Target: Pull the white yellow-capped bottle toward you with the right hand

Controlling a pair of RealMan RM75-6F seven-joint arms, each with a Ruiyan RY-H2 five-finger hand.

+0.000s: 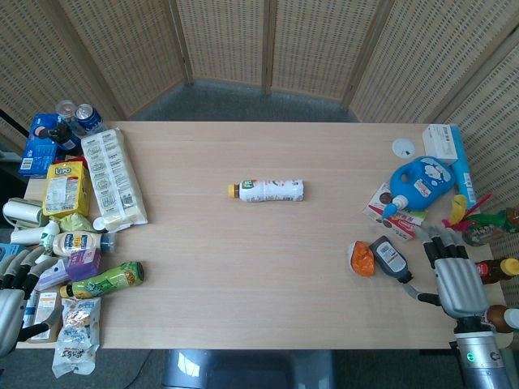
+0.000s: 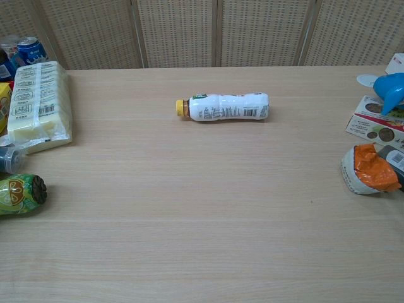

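The white yellow-capped bottle (image 1: pixel 268 190) (image 2: pixel 224 106) lies on its side near the middle of the table, cap pointing left. My right hand (image 1: pixel 451 275) rests at the table's right edge, fingers extended and apart, holding nothing, well to the right of the bottle. My left hand (image 1: pixel 15 285) sits at the left edge among the groceries, fingers apart, nothing held. Neither hand shows in the chest view.
Snack packs, a cracker pack (image 1: pixel 113 178) (image 2: pixel 35 104), cans (image 1: pixel 78 117) and a green bottle (image 1: pixel 105 280) (image 2: pixel 19 194) crowd the left side. On the right lie a blue detergent bottle (image 1: pixel 420 183), an orange pouch (image 1: pixel 362 258) (image 2: pixel 369 175) and a dark bottle (image 1: pixel 391 259).
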